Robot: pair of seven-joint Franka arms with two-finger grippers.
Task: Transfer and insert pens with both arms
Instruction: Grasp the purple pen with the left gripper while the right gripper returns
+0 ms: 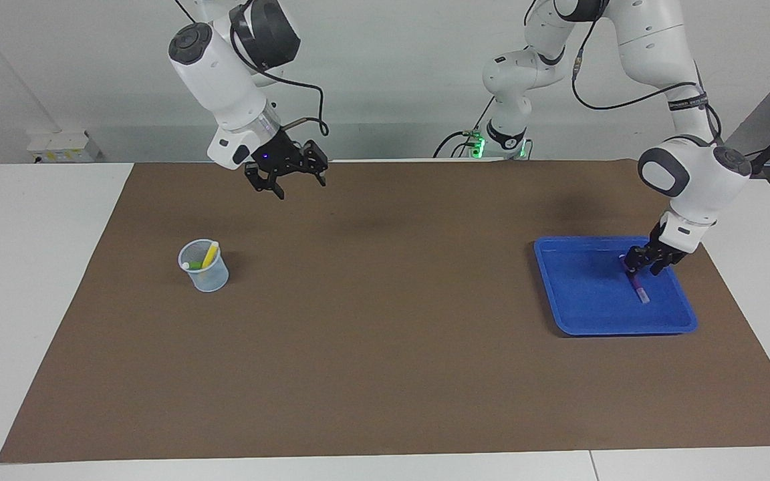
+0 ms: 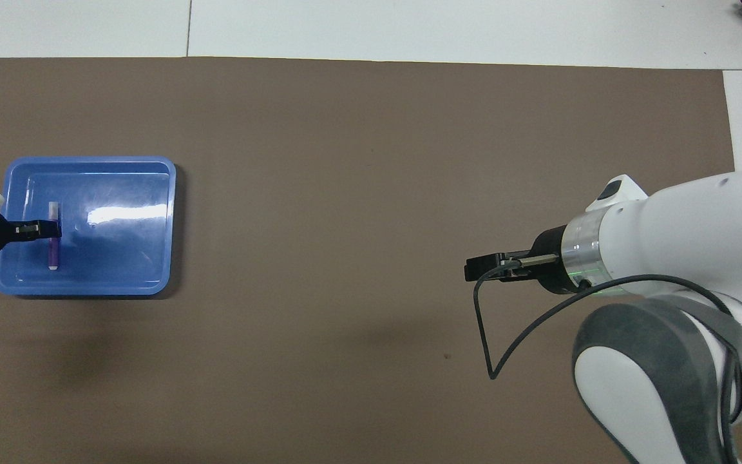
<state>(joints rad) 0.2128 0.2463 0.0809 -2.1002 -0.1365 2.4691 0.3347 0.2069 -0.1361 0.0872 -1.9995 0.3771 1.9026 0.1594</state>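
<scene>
The purple pen [image 1: 636,280] lies flat in the blue tray [image 1: 592,307], which sits on the brown mat [image 1: 385,347] toward the left arm's end of the table; its pale cap points away from the robots. The left gripper [image 1: 644,264] is low inside the tray at the end of the pen nearer the robots, its fingers astride the barrel, standing open and not clenched on it. The pen rests on the tray floor. Toward the right arm's end of the table stands a clear cup [image 1: 205,267], upright on the mat, holding the yellow pen [image 1: 209,254] leaning against its rim and the green pen [image 1: 194,265] lower inside. The right gripper [image 1: 291,180] hangs raised over bare mat, well apart from the cup, with its jaws spread wide and nothing between them.
</scene>
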